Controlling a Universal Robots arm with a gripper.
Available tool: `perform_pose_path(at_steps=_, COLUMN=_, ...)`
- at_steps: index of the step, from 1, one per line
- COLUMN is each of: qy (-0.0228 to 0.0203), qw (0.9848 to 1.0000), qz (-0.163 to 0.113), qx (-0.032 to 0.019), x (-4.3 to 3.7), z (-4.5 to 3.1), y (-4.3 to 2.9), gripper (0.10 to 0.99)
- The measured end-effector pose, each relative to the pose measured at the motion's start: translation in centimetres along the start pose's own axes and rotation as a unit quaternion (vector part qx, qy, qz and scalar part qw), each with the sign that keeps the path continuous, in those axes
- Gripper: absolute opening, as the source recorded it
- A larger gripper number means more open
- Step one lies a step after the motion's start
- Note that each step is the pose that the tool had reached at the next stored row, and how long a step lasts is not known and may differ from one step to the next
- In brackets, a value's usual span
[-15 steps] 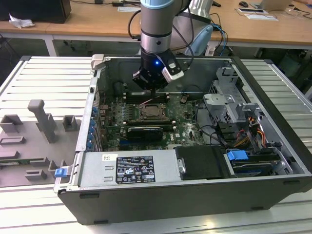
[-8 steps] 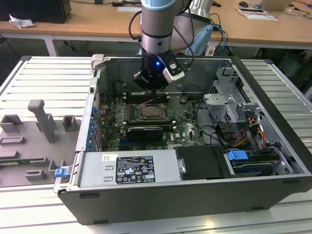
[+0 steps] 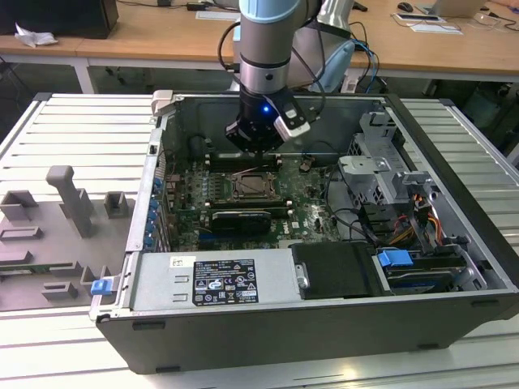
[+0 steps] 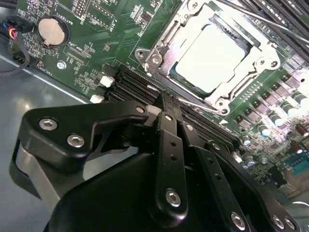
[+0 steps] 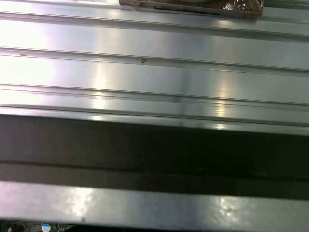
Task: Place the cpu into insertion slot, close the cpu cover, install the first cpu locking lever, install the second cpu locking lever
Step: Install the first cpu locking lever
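Wooden desks (image 3: 162, 44) were seen behind a ribbed metal table (image 3: 49, 130), on which an open computer case (image 3: 324, 340) was laid on its side. Grey fixture blocks (image 3: 69, 198) were set on the table at the exterior view's left, and a grey power supply box (image 3: 211, 279) was mounted along the case's near edge. The arm (image 3: 263, 40) was positioned over the case, with the gripper (image 3: 258, 150) held just above the green circuit board (image 3: 300, 207), close to the insertion slot (image 3: 253, 186).

In the second wrist view the gripper's (image 4: 163, 99) black fingers (image 4: 169, 145) were pressed together, with no gap seen at their tips. The cpu (image 4: 212, 50) was seated in the insertion slot, its pale face shown through the cut-out of the cpu cover (image 4: 241, 82), which was laid flat over it. A thin metal lever (image 4: 195, 104) was seen along the slot's edge nearest the fingertips; whether it was touched could not be told. A round coin battery (image 4: 51, 30) was mounted well apart from the slot. A ribbed metal surface (image 5: 154, 72) was shown in the first wrist view.
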State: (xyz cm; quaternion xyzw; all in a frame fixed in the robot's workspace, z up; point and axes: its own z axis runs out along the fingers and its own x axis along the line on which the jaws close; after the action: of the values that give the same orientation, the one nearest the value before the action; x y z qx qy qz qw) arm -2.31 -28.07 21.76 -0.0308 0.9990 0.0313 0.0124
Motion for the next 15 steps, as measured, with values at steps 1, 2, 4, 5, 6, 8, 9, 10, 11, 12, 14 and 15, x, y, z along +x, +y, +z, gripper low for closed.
perform_pose_path(at_steps=1, qy=0.0, qw=1.0, qz=0.0, qx=0.0002, x=-0.07, z=0.11, y=-0.01, gripper=0.106)
perform_pose_path(at_steps=2, qy=0.0, qw=1.0, qz=0.0, qx=0.0004, x=-0.1, z=0.21, y=-0.02, gripper=0.106)
perform_pose_path(at_steps=4, qy=0.0001, qw=1.0, qz=0.0, qx=0.002, x=-0.16, z=0.44, y=-0.04, gripper=0.106)
perform_pose_path(at_steps=5, qy=0.0002, qw=1.0, qz=0.0, qx=0.0032, x=-0.2, z=0.56, y=-0.04, gripper=0.106)
perform_pose_path(at_steps=6, qy=0.0002, qw=1.0, qz=0.0, qx=0.0039, x=-0.21, z=0.64, y=-0.05, gripper=0.106)
perform_pose_path(at_steps=8, qy=0.0004, qw=1.0, qz=0.0, qx=0.0052, x=-0.29, z=0.82, y=-0.07, gripper=0.106)
perform_pose_path(at_steps=9, qy=0.0003, qw=1.0, qz=0.0, qx=0.0052, x=-0.32, z=0.93, y=-0.08, gripper=0.106)
perform_pose_path(at_steps=10, qy=0.0003, qw=1.0, qz=0.0, qx=0.0053, x=-0.33, z=0.99, y=-0.08, gripper=0.106)
perform_pose_path(at_steps=11, qy=0.0003, qw=1.0, qz=0.0, qx=0.0055, x=-0.35, z=1.04, y=-0.09, gripper=0.106)
perform_pose_path(at_steps=12, qy=0.0004, qw=1.0, qz=0.0, qx=0.0064, x=-0.37, z=1.17, y=-0.09, gripper=0.106)
perform_pose_path(at_steps=14, qy=0.0006, qw=1.0, qz=0.0, qx=0.0076, x=-0.4, z=1.29, y=-0.1, gripper=0.106)
perform_pose_path(at_steps=15, qy=0.0007, qw=1.0, qz=0.0, qx=0.0082, x=-0.41, z=1.33, y=-0.11, gripper=0.106)
